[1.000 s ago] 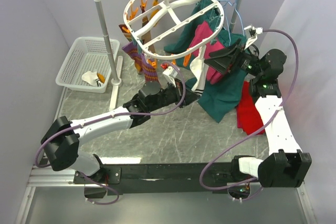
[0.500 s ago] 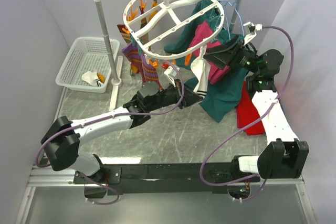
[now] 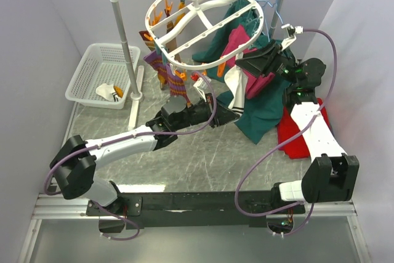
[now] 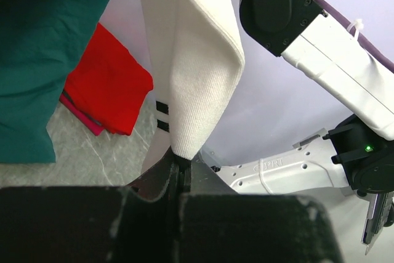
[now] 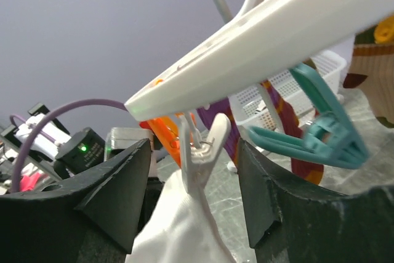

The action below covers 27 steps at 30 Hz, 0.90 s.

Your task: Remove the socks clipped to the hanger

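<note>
In the overhead view my left fingers (image 4: 178,180) sit at centre frame, clenched on the lower tip of a white ribbed sock with black stripes (image 4: 197,78). The sock hangs from a white plastic clip (image 5: 200,143) on the big white oval plastic hanger (image 5: 277,23). My right fingers (image 5: 132,177) are spread, one on either side of that clip (whether they touch it, I cannot tell). Maroon-and-purple striped socks (image 3: 165,69) hang clipped at the hanger's left rim, upper centre.

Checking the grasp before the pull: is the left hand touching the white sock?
Touching. The left wrist view shows the lower tip of the white sock pinched in the shut left hand, with no gap.
</note>
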Motion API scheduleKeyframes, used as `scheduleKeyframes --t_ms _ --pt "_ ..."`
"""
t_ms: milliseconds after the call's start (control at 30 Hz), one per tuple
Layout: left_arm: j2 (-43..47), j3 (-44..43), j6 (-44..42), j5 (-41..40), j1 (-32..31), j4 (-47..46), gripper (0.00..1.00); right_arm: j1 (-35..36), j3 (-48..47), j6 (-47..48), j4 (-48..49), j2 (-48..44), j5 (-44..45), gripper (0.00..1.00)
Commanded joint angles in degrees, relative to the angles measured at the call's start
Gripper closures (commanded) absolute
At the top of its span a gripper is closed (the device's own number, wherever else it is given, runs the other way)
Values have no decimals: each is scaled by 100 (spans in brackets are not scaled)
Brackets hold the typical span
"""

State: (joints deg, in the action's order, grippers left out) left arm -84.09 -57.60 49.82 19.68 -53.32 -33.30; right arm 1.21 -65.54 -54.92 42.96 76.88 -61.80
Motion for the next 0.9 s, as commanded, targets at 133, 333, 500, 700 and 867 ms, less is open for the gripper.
scheduleKeyframes --t_ms 133,333,500,700,867 --pt "-63 12 186 229 6 -353 99 116 15 -573 1083 160 159 39" --pt "-2 47 203 229 6 -362 99 125 -20 -678 1171 240 238 47" --pt "25 74 212 229 -3 -362 99 134 -20 -670 1145 248 274 60" --pt "51 144 230 220 -3 -344 99 134 -38 -520 881 239 309 89" --pt "243 495 195 150 6 -274 99 142 -56 -231 459 187 300 100"
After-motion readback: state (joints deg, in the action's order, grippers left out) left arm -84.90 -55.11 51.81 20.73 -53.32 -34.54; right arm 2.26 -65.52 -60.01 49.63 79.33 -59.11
